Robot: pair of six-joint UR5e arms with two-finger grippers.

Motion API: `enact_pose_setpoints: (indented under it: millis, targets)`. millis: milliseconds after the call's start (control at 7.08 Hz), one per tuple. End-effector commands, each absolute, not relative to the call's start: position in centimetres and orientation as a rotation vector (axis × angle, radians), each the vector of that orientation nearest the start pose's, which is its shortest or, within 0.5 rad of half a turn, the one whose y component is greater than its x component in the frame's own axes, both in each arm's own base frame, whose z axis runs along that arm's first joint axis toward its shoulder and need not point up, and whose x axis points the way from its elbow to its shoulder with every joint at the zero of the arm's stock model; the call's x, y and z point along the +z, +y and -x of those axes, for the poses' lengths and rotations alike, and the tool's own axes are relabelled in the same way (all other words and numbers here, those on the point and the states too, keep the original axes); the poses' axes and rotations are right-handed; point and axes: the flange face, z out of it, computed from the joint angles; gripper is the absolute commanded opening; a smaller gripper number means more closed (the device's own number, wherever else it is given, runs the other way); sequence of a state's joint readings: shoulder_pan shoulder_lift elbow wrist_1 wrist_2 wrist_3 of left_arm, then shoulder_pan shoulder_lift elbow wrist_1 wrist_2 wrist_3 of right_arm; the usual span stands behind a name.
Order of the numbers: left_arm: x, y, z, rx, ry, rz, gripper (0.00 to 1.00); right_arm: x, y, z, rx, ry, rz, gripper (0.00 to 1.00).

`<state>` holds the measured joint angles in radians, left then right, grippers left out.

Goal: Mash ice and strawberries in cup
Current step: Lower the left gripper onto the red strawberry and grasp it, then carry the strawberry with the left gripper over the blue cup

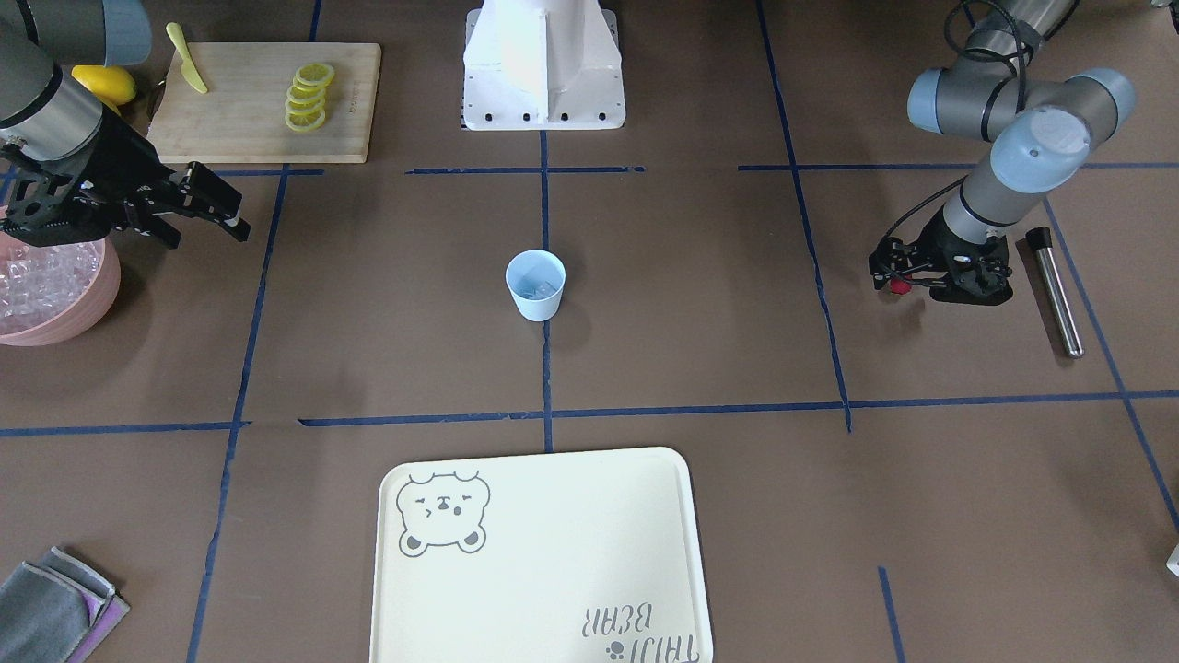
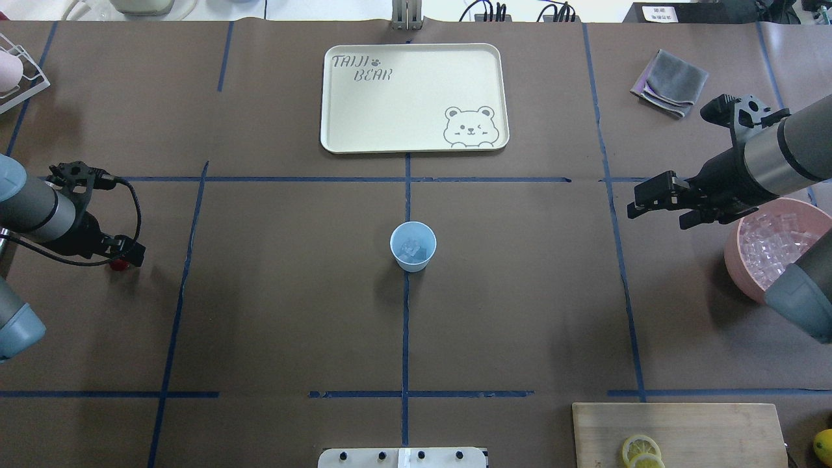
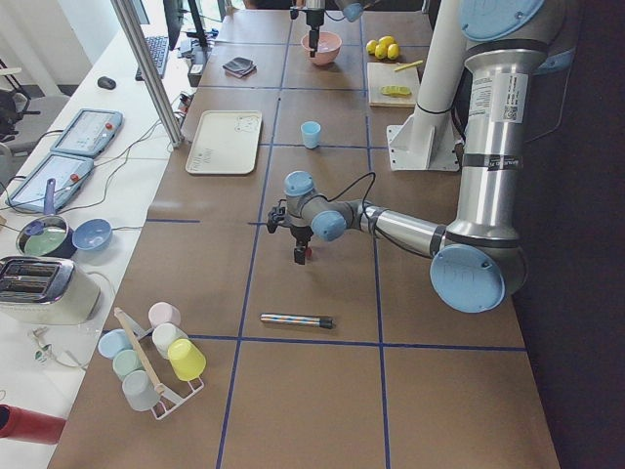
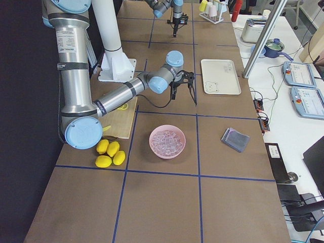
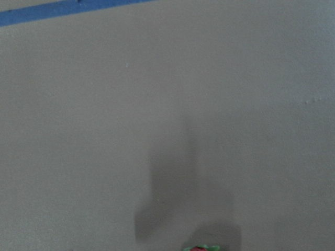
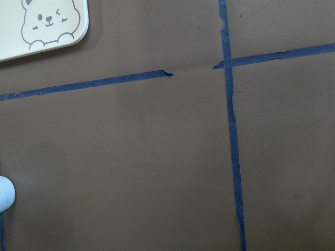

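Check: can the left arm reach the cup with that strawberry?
Probably yes. Only bare table lies between the left gripper, open over the strawberry, and the cup; the right gripper hangs far off by the bowl.

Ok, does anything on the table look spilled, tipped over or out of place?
Nothing stands out. The cup stands upright with ice inside, the pink bowl holds its cubes, and the lemon slices sit stacked on the board.

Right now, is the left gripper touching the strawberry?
Not yet. The exterior left view shows the strawberry under the open left gripper, resting on the table.
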<state>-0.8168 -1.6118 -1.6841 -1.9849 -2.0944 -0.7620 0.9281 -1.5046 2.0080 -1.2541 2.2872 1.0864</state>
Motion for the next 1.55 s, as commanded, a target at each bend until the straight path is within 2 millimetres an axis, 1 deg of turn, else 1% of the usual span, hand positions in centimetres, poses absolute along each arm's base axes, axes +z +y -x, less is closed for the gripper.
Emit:
enact_pose_setpoints:
  millis: [0,141,282,424,565,706,847,988,1129,1271,1412]
  targets:
    - [54.7,-44.7,-30.7,0.144,0.75,-0.051,0.72,37.4,-43.7,24.2,0.11,-1.033,0.003,1.0]
    - [54.7,-44.7,-30.7,0.143,0.751,-0.05,0.43,37.4,-43.7,24.2,0.11,-1.033,0.003,1.0]
    - [54.2,-44.9,-30.9,0.146,0.76,-0.053,0.12,37.4,-43.7,24.2,0.11,-1.032,0.004,1.0]
    - [53.6,-44.9,-31.0,0.151,0.771,-0.058,0.0,37.4,-43.6,24.2,0.109,-1.034,0.002,1.0]
    - [50.1,-45.5,-31.9,0.168,0.834,-0.077,0.0,37.3,-43.6,24.2,0.108,-1.035,0.001,1.0]
    - [42.4,-46.9,-34.5,0.121,0.983,-0.031,0.0,37.2,-43.6,24.1,0.109,-1.036,0.001,1.0]
    - [34.9,-48.3,-36.6,0.057,1.095,0.014,0.0,37.1,-43.5,24.1,0.107,-1.04,-0.001,1.0]
    - [28.6,-48.5,-38.6,0.007,1.167,0.031,0.0,37.1,-43.6,23.8,0.11,-1.04,-0.001,1.0]
    - [23.2,-46.4,-42.2,-0.001,1.26,0.063,0.0,37.2,-43.7,23.6,0.114,-1.039,-0.001,1.0]
    - [19.1,-45.8,-45.0,-0.03,1.326,0.048,0.0,37.5,-43.8,23.7,0.118,-1.033,0.001,1.0]
    - [16.6,-44.2,-50.0,-0.05,1.325,-0.012,0.0,37.7,-43.8,23.7,0.121,-1.03,0.001,1.0]
